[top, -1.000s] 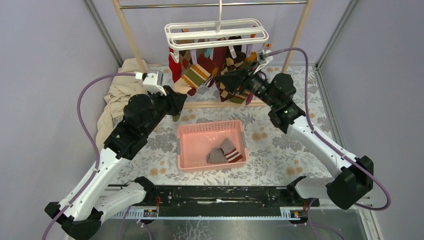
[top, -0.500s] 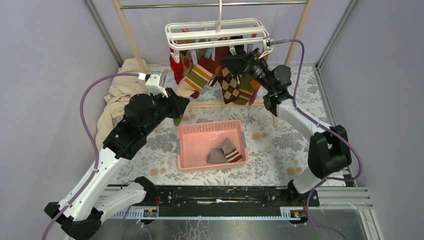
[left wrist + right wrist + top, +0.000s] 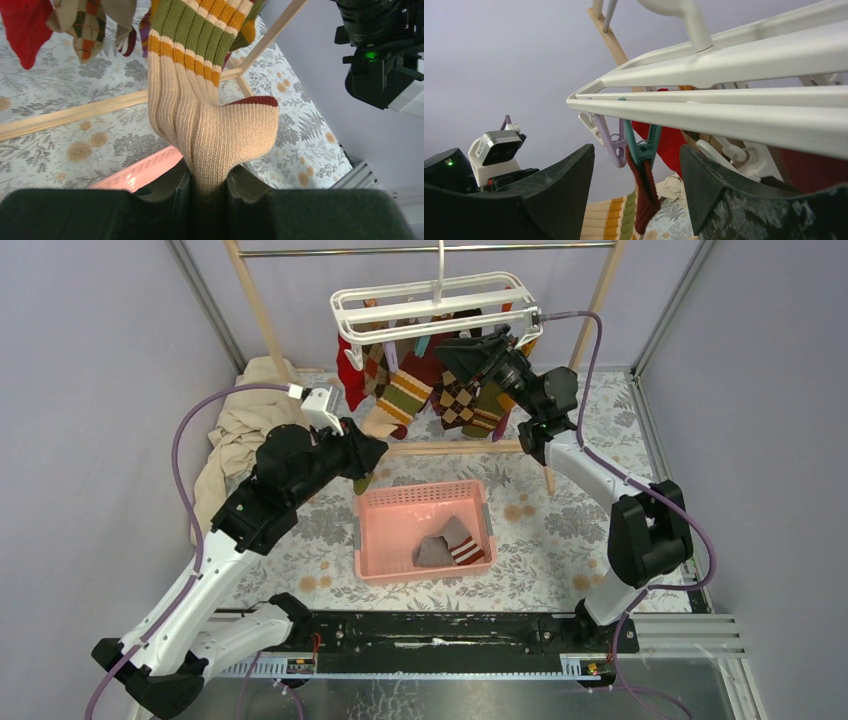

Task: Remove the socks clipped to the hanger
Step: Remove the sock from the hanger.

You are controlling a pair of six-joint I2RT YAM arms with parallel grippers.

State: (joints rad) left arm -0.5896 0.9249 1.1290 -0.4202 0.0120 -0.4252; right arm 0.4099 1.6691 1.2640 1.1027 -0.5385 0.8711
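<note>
Left wrist: left gripper (image 3: 207, 186) clamped on lower end of striped sock (image 3: 200, 115); right gripper (image 3: 638, 156) agape, maroon sock (image 3: 644, 200) still ahead of its jaws.

We find no readable text, brand, number or sign in any of the views. A small sticker (image 3: 481, 146) sits on the side of the white wrist camera (image 3: 496, 150) seen from the right wrist, but its print is too small and blurred to make out. Nothing legible on the socks, hanger, basket or arms.
</note>
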